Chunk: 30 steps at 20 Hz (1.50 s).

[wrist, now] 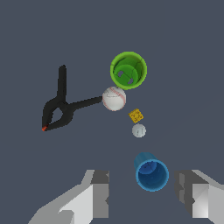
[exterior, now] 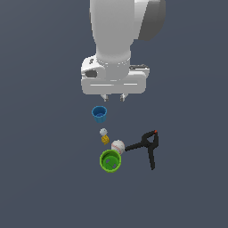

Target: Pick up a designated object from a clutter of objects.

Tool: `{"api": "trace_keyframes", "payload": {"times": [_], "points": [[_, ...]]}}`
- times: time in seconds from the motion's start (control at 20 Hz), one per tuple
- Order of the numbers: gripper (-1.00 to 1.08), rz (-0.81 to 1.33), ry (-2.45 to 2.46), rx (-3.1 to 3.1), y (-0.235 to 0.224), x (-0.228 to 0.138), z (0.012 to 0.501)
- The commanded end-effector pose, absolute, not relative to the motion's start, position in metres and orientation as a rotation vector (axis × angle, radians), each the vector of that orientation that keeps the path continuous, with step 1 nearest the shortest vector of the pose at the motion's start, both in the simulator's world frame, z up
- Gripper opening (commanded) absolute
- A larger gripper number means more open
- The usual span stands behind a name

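Green cup [exterior: 110, 160] low in the exterior frame's centre, upright on the counter [exterior: 40, 178], touching the baseball [exterior: 117, 146]. Tool [exterior: 113, 97] spread wide and empty, hanging over the blue cup [exterior: 99, 114], well apart from its target. Risks: closing on the wrong cup, or nudging the baseball and clamp [exterior: 147, 147] during descent.

large cup [exterior: 110, 160] touching baseball [exterior: 117, 146] | clamp [exterior: 147, 147] on exterior view's right | small cup [exterior: 99, 114] apart
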<state>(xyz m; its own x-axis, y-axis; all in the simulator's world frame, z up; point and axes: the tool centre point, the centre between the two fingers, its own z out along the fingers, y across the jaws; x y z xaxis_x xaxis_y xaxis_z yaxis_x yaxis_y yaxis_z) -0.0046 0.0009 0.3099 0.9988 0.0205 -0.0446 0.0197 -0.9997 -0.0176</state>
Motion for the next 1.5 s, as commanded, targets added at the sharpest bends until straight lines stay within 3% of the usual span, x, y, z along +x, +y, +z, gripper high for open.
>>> {"api": "trace_keyframes", "payload": {"times": [0.0, 0.6, 1.45], "points": [[0.28, 0.077, -0.044, -3.123, 0.000, 0.000, 0.308], [0.28, 0.145, -0.183, -3.115, -0.010, 0.052, 0.281], [0.28, 0.285, -0.472, -3.047, -0.035, 0.136, 0.189]]}}
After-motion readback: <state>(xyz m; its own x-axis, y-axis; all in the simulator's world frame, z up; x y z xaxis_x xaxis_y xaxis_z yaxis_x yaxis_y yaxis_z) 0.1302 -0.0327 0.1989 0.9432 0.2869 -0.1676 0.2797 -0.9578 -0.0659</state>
